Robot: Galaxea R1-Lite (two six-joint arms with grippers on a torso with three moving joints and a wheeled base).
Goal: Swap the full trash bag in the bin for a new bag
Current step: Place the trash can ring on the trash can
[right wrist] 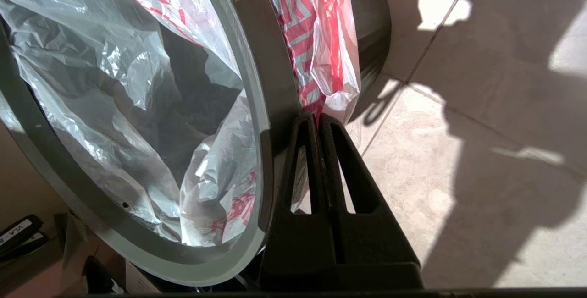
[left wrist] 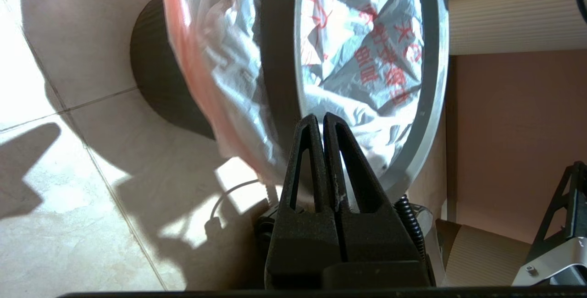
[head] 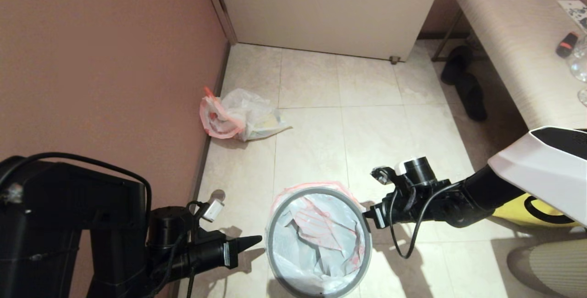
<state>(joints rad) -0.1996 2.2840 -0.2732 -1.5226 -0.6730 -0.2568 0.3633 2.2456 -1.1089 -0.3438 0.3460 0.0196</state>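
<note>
One bin (head: 293,284) stands on the tiled floor (head: 367,119) between two grippers, a single grey ring (head: 270,243) seated over the new bag (head: 316,238) that lines it, pink-red edge folded outside. The left gripper (head: 257,240) and the right gripper (head: 366,214) each sit just beside the rim, fingers pressed together, holding nothing. One full trash bag (head: 238,115) lies well apart by the pink wall (head: 101,59).
</note>
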